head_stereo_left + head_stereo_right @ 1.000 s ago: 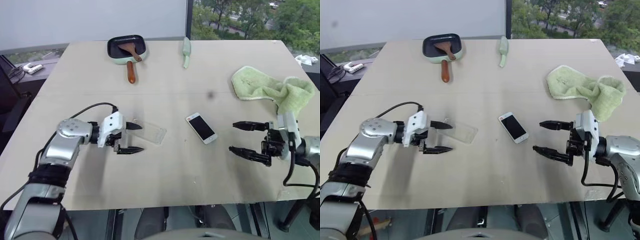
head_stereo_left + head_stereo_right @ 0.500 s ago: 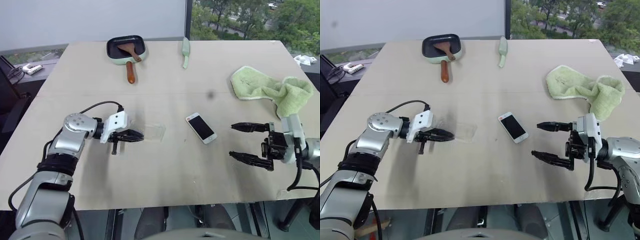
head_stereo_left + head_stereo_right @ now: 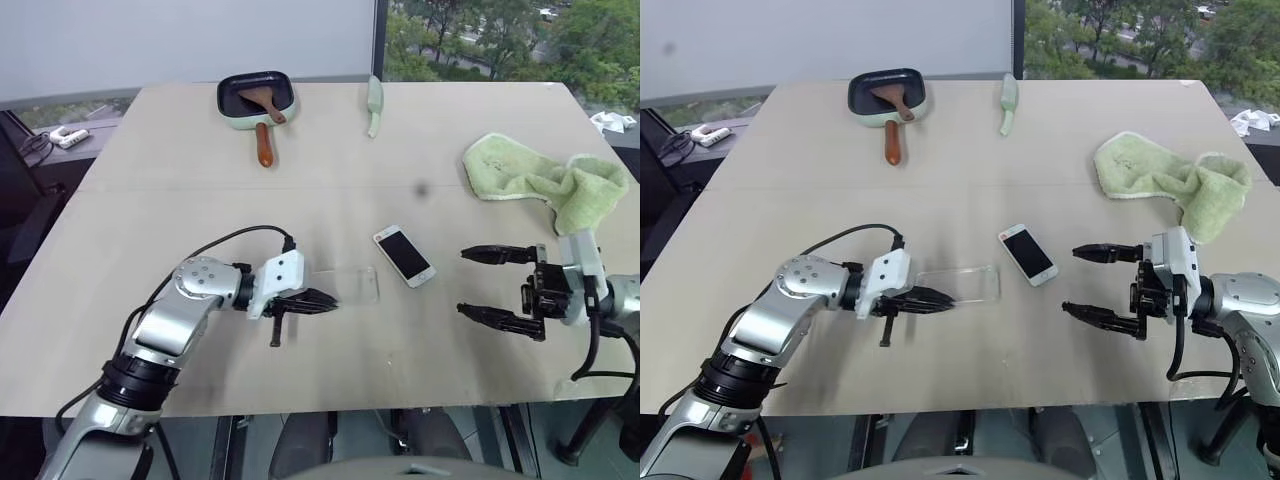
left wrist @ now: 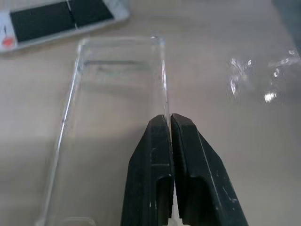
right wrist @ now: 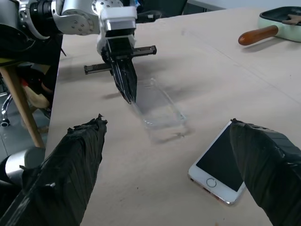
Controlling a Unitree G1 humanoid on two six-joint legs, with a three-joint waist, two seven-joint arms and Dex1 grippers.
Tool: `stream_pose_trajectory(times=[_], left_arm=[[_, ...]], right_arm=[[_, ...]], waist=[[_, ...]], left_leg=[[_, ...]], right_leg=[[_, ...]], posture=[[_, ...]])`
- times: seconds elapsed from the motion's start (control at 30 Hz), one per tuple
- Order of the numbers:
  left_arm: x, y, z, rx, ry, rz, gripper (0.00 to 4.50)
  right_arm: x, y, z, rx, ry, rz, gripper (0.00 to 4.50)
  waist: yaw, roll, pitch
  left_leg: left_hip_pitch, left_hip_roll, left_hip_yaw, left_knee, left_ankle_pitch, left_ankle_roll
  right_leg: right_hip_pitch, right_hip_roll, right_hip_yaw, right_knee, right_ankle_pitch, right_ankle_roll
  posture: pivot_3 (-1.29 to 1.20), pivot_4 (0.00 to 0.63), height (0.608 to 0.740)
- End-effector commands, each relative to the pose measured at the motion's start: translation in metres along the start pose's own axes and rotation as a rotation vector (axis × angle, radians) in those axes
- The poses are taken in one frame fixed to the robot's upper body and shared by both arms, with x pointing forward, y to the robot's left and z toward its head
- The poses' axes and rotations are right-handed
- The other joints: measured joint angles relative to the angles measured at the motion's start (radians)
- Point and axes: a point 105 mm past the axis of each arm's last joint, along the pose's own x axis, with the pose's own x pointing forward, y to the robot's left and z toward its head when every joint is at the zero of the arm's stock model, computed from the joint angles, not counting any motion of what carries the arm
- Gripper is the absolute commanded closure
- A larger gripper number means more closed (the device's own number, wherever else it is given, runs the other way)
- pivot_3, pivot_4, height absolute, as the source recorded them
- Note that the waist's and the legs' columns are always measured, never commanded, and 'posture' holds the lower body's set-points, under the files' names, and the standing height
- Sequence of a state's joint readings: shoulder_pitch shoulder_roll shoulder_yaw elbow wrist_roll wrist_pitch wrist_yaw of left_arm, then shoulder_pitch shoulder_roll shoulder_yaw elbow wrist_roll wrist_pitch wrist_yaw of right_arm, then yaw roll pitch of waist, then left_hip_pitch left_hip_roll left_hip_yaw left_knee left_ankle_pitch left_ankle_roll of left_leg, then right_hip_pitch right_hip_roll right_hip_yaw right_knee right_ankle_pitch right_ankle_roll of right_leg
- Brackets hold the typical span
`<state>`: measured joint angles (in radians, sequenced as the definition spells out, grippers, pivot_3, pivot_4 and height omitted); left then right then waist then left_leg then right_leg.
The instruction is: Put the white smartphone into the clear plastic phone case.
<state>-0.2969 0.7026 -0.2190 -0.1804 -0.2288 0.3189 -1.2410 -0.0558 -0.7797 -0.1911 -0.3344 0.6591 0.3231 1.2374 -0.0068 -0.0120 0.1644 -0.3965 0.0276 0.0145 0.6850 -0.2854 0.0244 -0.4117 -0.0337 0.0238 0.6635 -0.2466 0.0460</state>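
The white smartphone [image 3: 404, 255] lies screen up, flat on the table, right of centre. Just to its left lies the clear plastic phone case [image 3: 352, 286], open side up. My left gripper [image 3: 330, 300] is shut on the case's near long edge, its fingers [image 4: 160, 155] pinching the thin rim. One short end of the case lies close to the smartphone [image 4: 61, 19] without touching it. To the right of the phone my right gripper [image 3: 468, 283] hangs open above the table, holding nothing. The case [image 5: 157, 108] and the phone [image 5: 221, 167] lie beyond its spread fingers.
A green towel [image 3: 540, 180] lies crumpled at the right. At the far edge sit a small green pan [image 3: 255, 97] with a wooden-handled tool in it and a pale green utensil [image 3: 373, 102]. The table's front edge [image 3: 330, 405] is close below both grippers.
My left gripper closed on the case's edge and moved it to the right, close to the phone. The right gripper stayed in place, open.
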Motion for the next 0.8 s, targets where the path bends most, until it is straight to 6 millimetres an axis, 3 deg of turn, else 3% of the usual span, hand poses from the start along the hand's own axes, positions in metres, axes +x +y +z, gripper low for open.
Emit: stream_pose_trajectory(times=[0.03,0.2,0.23,0.33,0.53,0.8], left_arm=[[0.006,-0.003,0.003,0.02,-0.002,0.006,3.69],[0.01,-0.007,0.007,-0.002,-0.037,0.008,1.37],[0.008,-0.007,0.01,-0.007,-0.051,0.019,1.17],[-0.005,-0.003,0.015,0.006,-0.076,0.069,0.01],[-0.043,0.002,0.025,-0.002,-0.106,0.18,0.01],[-0.071,0.008,0.033,-0.105,-0.148,0.353,0.01]], right_arm=[[-0.001,-0.006,-0.002,-0.062,0.052,-0.03,0.0],[0.009,-0.031,-0.023,-0.13,0.207,-0.235,0.0],[0.014,-0.036,-0.028,-0.107,0.241,-0.29,0.0],[0.032,-0.043,-0.035,-0.037,0.291,-0.389,0.0],[0.067,-0.038,-0.045,-0.005,0.3,-0.51,0.0],[0.076,-0.034,-0.064,0.001,0.434,-0.544,0.0]], waist=[[-0.003,0.0,0.0],[-0.004,0.0,0.0],[-0.005,0.0,0.0],[-0.006,0.0,0.0],[-0.005,0.0,0.0],[-0.004,-0.001,-0.001]], left_leg=[[0.0,0.0,0.0,0.0,0.0,0.0],[0.0,0.0,0.0,0.0,0.0,0.0],[0.0,0.0,0.0,0.0,0.0,0.0],[0.0,0.0,0.001,0.0,0.0,0.0],[-0.001,0.001,-0.001,-0.001,0.0,0.0],[-0.001,0.001,0.0,0.0,0.0,0.0]], right_leg=[[0.0,0.0,0.0,0.0,0.0,0.0],[0.0,0.0,0.001,0.0,0.0,0.0],[0.0,0.0,0.0,0.0,0.0,0.0],[0.0,0.0,0.001,0.0,0.0,0.0],[-0.001,0.0,-0.001,0.0,0.0,0.0],[-0.001,-0.002,0.0,-0.001,0.0,0.0]], posture=[[0.0,0.15,0.74],[0.0,0.15,0.74],[0.0,0.15,0.74],[0.0,0.15,0.74],[0.0,0.15,0.74],[0.0,0.15,0.74]])
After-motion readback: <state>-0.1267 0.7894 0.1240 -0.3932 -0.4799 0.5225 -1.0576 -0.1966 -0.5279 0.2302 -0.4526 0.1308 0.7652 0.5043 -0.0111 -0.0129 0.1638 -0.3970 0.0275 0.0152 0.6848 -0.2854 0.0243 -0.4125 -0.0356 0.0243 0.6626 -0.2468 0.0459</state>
